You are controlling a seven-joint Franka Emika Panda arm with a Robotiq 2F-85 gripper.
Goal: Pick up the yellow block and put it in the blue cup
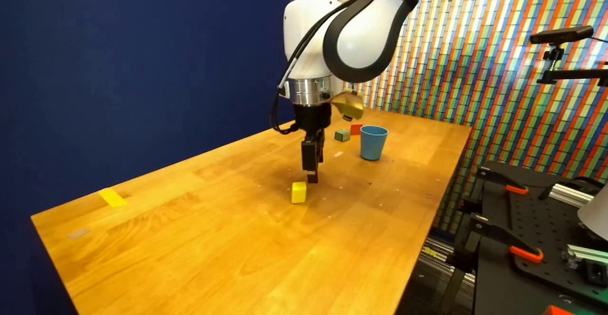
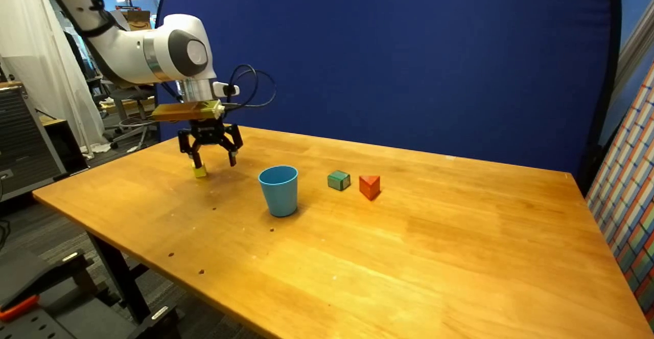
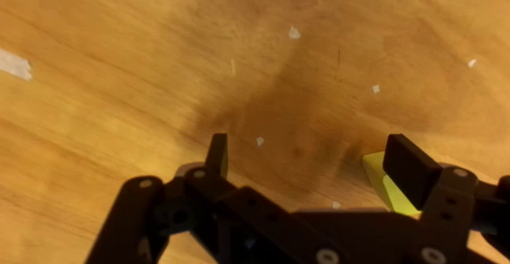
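- Lining up the grasp seemed in hand; the tool [image 2: 215, 162] was spread.
- The yellow block [image 1: 299, 193] sat on the surface [image 1: 213, 258], off the tool's centre.
- Straddling it called for a sideways shift first.

Yellow block [image 3: 392, 194], wrist view: partly behind one of the fingers [image 3: 410, 170]; contact can't be told. In an exterior view, top of the block [image 2: 200, 173] partly covered by a finger. Fingers [image 1: 309, 156] just beyond the block overlap in an exterior view; gap between them unreadable. Same view: red block [image 1: 356, 129], well beyond the yellow one, an edge behind the blue cup [image 1: 373, 146]. Cup floor out of sight in both exterior views. Arm [image 2: 127, 55] above the block, desk [image 1: 237, 258] under it: each cut off in both exterior views. Wrist view: pale strip [image 3: 15, 65] well apart from the block, cut off by left edge; flecks [image 3: 375, 89] near the block too small to name.
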